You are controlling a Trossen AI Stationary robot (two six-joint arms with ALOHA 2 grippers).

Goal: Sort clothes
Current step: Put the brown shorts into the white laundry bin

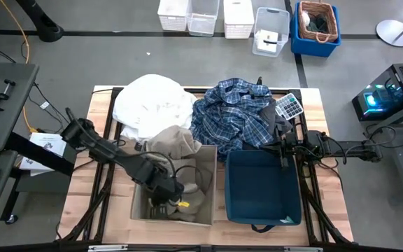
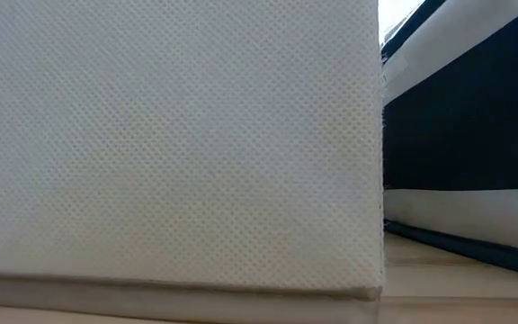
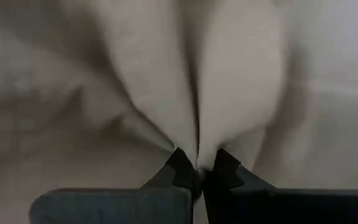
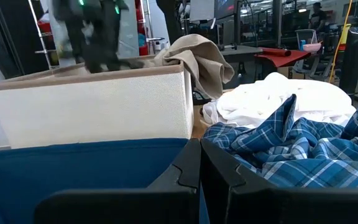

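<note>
Gripping a fold of the beige-tan garment [image 3: 229, 81], the left pincer [image 3: 197, 168] sits low inside the beige fabric bin [image 1: 208, 168], its fingers pinched shut on the cloth. From that pincer the garment runs up and away toward the bench's far side, draping over the bin's far rim; its long axis therefore lies across that rim, part inside the bin and part outside. Judged from this, the coming move turns on drawing the trailing part down toward the pincer before letting go. Beyond the draped end lies the white garment [image 1: 152, 101], and beside it, toward the right arm, the blue-and-white plaid shirt [image 1: 236, 115] with a dark grey garment [image 1: 280, 126] touching its edge. The right pincer [image 4: 199, 163] waits with its fingers together and nothing between them, at the far rim of the navy fabric bin [image 1: 261, 189]; the plaid shirt lies just ahead of it, making the right arm the nearer one for that item.
</note>
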